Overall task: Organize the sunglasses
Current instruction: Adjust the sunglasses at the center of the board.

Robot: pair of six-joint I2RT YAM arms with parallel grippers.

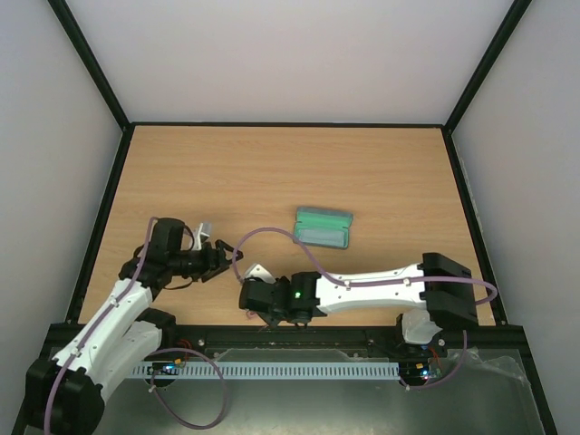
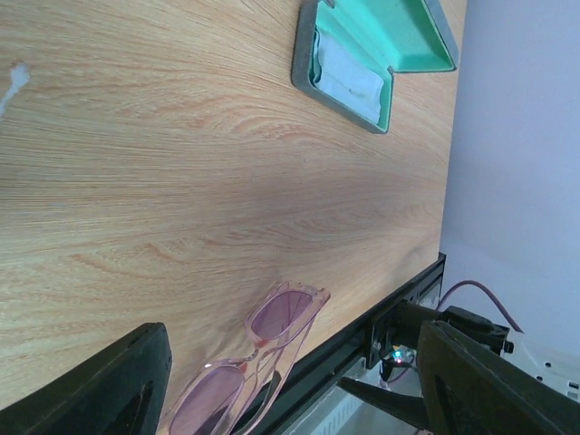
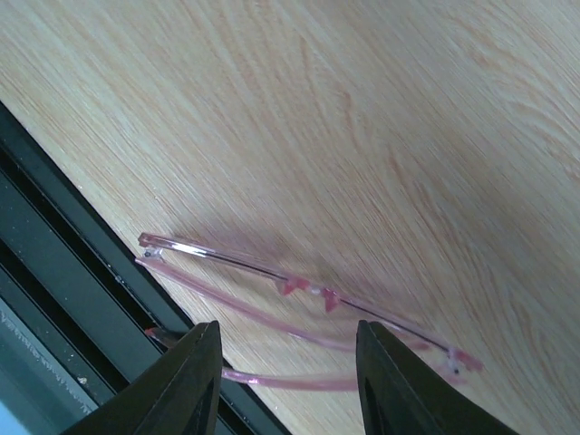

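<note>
The sunglasses [image 3: 299,292] lie on the wooden table close to its near edge, pink thin-framed with tinted lenses [image 2: 276,317] and both slim arms folded in. In the top view they are mostly hidden under my right gripper, with only a bit of pink showing. My left gripper [image 1: 217,257] stands wide open just left of them, its fingers [image 2: 118,385] up and back from the frame without touching. My right gripper [image 3: 288,362] hangs open over them from the near side, with one slim arm lying loose between its fingers [image 3: 195,381]. The blue-grey case [image 1: 323,227] lies open further back, its lining green.
A light cloth [image 2: 349,77] lies inside the open case [image 2: 313,77]. The black rail [image 3: 54,272] of the table's near edge runs right beside the sunglasses. Black frame bars and pale walls bound the table [image 1: 272,172] at the left, right and back.
</note>
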